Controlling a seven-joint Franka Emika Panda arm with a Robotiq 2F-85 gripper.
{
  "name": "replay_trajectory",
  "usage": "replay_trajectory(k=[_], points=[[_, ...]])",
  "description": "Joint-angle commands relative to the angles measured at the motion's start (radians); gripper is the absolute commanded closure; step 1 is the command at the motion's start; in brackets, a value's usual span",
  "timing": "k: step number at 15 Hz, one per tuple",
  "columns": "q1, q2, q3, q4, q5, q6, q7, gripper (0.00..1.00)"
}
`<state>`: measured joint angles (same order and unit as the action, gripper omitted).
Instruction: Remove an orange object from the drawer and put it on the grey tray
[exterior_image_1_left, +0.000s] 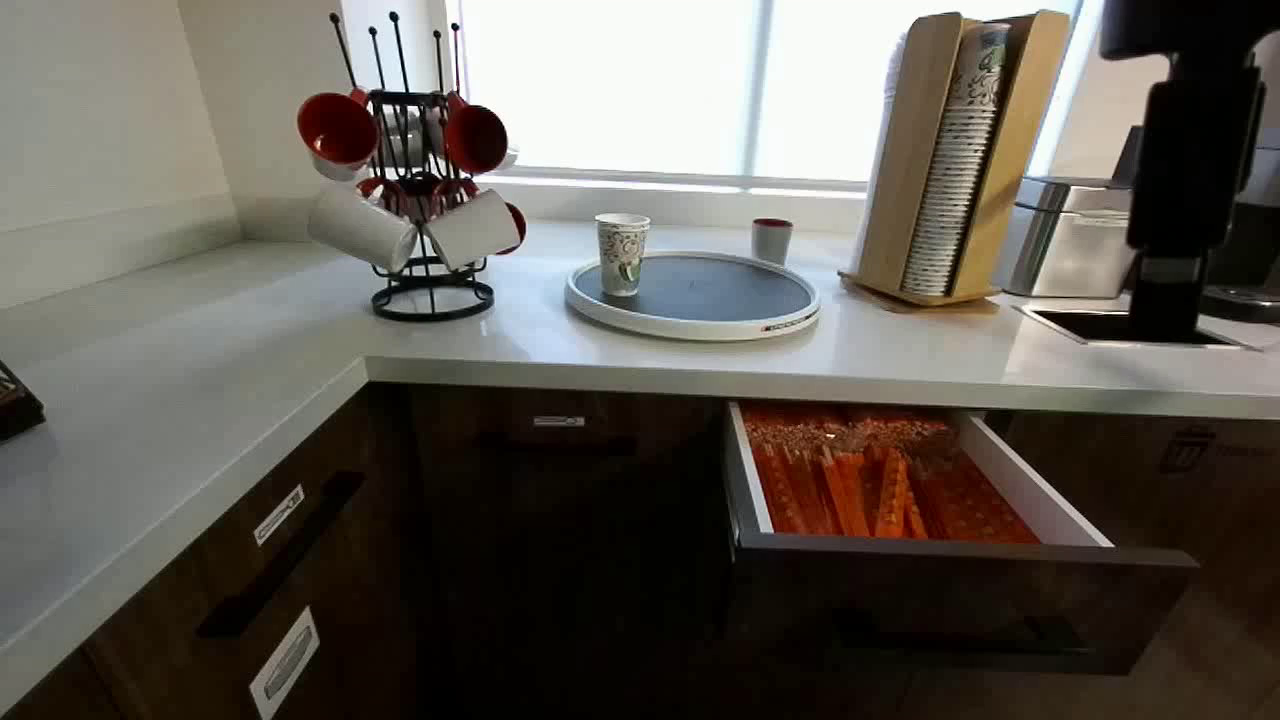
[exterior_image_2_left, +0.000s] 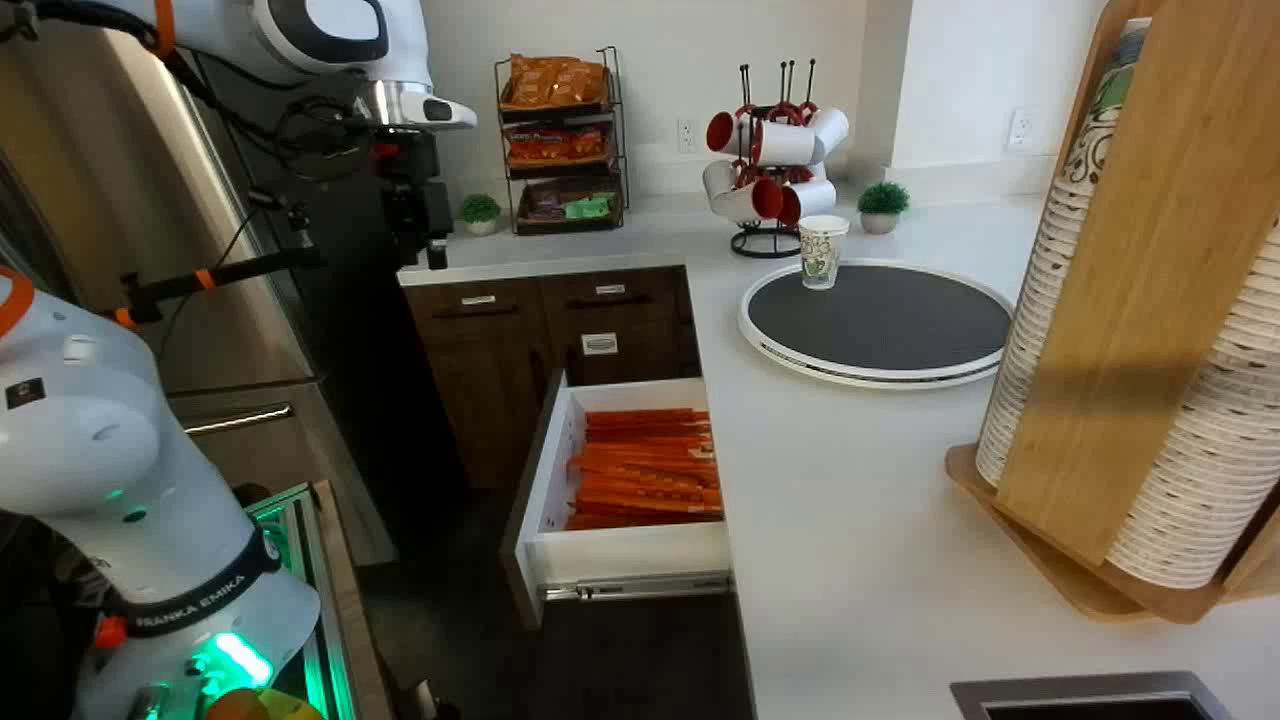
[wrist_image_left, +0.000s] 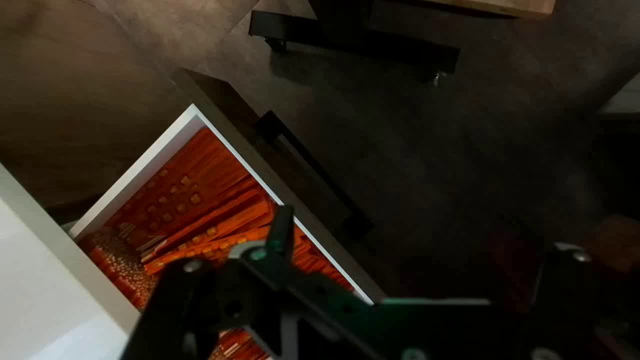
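Note:
The drawer (exterior_image_1_left: 960, 552) stands pulled out under the counter, also in an exterior view (exterior_image_2_left: 630, 550) and the wrist view (wrist_image_left: 260, 165). Many thin orange packets (exterior_image_1_left: 890, 495) lie in it; they show too in an exterior view (exterior_image_2_left: 645, 470) and the wrist view (wrist_image_left: 210, 245). The grey tray (exterior_image_1_left: 730, 295) lies on the counter, also in an exterior view (exterior_image_2_left: 890, 320); a patterned paper cup stands on it. My gripper (wrist_image_left: 422, 230) is open with nothing between its fingers, above and off the drawer's front. It shows side-on in both exterior views (exterior_image_1_left: 1165, 310) (exterior_image_2_left: 432, 245).
A mug rack (exterior_image_1_left: 430, 190) stands left of the tray. A wooden cup dispenser (exterior_image_1_left: 950, 160) stands on its other side. A small red-rimmed cup (exterior_image_1_left: 771, 240) stands behind the tray. A snack rack (exterior_image_2_left: 560, 140) stands on the far counter. The counter edge overhangs the drawer.

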<state>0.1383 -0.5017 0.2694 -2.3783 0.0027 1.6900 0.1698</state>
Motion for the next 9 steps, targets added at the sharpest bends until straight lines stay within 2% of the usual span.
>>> replay_trajectory(k=[1, 6, 9], points=[[0.017, 0.003, -0.014, 0.002, -0.006, -0.002, 0.007, 0.00], [0.017, 0.003, -0.014, 0.002, -0.006, -0.002, 0.007, 0.00], [-0.040, 0.134, -0.024, 0.040, 0.031, 0.069, 0.162, 0.00]])
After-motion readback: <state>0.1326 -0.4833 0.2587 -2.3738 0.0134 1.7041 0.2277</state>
